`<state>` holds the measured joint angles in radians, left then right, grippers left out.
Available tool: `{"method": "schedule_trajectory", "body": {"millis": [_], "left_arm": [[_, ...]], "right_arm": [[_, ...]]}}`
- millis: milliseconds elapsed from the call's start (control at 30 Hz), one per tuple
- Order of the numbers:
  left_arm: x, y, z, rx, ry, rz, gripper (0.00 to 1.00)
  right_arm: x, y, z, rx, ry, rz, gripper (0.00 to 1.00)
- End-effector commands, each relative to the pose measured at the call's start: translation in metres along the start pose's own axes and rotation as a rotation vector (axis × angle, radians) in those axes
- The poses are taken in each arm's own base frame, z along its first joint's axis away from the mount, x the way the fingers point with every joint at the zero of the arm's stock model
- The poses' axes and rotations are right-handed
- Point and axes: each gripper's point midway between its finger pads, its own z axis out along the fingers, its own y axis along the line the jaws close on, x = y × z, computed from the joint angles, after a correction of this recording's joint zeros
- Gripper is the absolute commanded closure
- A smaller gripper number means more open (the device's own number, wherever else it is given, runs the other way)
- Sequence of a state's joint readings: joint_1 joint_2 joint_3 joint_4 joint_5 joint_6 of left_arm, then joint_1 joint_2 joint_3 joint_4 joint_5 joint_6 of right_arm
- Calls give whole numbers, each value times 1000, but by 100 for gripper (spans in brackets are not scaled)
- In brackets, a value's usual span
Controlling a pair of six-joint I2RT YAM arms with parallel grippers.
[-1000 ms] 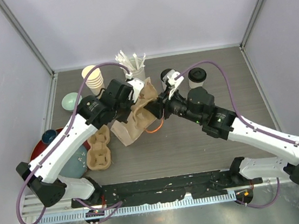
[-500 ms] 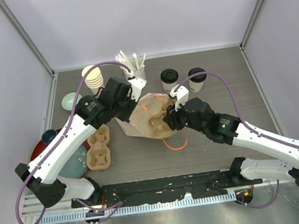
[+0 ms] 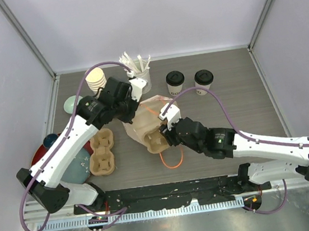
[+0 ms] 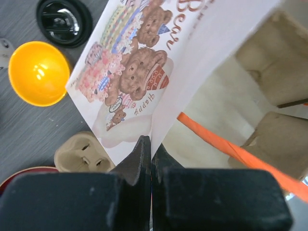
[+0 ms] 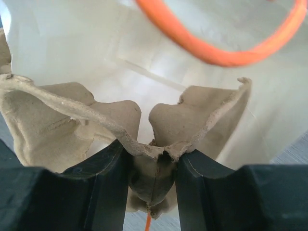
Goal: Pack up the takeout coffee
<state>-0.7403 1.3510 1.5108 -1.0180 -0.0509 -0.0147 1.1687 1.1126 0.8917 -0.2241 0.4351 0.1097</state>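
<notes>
At mid-table you're on the carrier-into-bag step, not the cups yet. L gripper (image 4: 150,144) is pinched tight on the rim of the bear-print paper bag (image 3: 142,118), holding its mouth open toward the R arm, w/ the orange handle (image 4: 216,139) running across the opening. R gripper (image 5: 152,153) is clamped on the centre ridge of the pulp cup carrier (image 3: 156,141), which looks partway inside the bag mouth. The left coffee cup (image 3: 175,79) and right coffee cup (image 3: 203,79) stand upright and lidded at the back of the table, beyond the bag and apart from it, neither packed. Next, IMO: push the carrier to the bag's bottom so it seats flat, keep L's pinch firm so the mouth doesn't fold, steer clear of the handle, then let go w/ R and go for a cup.
</notes>
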Motion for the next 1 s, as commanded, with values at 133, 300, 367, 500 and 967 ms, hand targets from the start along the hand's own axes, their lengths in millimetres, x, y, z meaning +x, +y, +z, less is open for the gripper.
{"method": "schedule_trajectory", "body": {"millis": [133,300,367,500,967], "left_arm": [[-26,13,-11,-2,-91,-84,100],[-11,-31,-10,171,-42,16,100],[-2,-42,-5,183,-12,95,100],[8,-54,1,202,9,146,100],[-36,-54,-23,237,-121,-3,100]], "right_arm": [[30,-39,-8,189,23,4,57],[4,-43,-8,224,-40,33,57],[-21,-35,-5,194,-85,54,57],[-43,-30,11,216,-101,80,58],[0,-22,60,249,-66,30,58]]}}
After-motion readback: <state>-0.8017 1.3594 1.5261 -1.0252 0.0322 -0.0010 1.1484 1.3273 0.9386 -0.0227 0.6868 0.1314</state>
